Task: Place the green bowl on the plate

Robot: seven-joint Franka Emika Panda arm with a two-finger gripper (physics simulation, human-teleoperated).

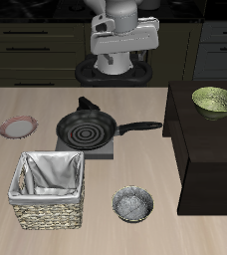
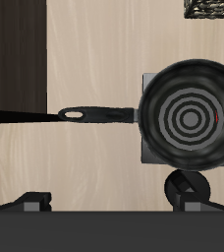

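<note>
The green bowl [image 1: 214,101] is olive with a speckled yellowish-green inside. It stands upright on a dark raised block [image 1: 200,164] at the table's side. The plate [image 1: 19,127], white with a pinkish-red rim, lies flat on the table at the opposite side. My gripper [image 2: 114,205] hangs high at the back of the table, above the frying pan, far from both. It is open and empty, with its fingers [image 2: 32,203] wide apart. The wrist view shows neither the bowl nor the plate.
A black frying pan [image 1: 86,129] sits on a small stove plate mid-table, with its handle [image 1: 140,127] pointing toward the dark block. A cloth-lined wicker basket [image 1: 50,189] stands near the front edge. A grey-silver patterned bowl [image 1: 132,204] lies beside it.
</note>
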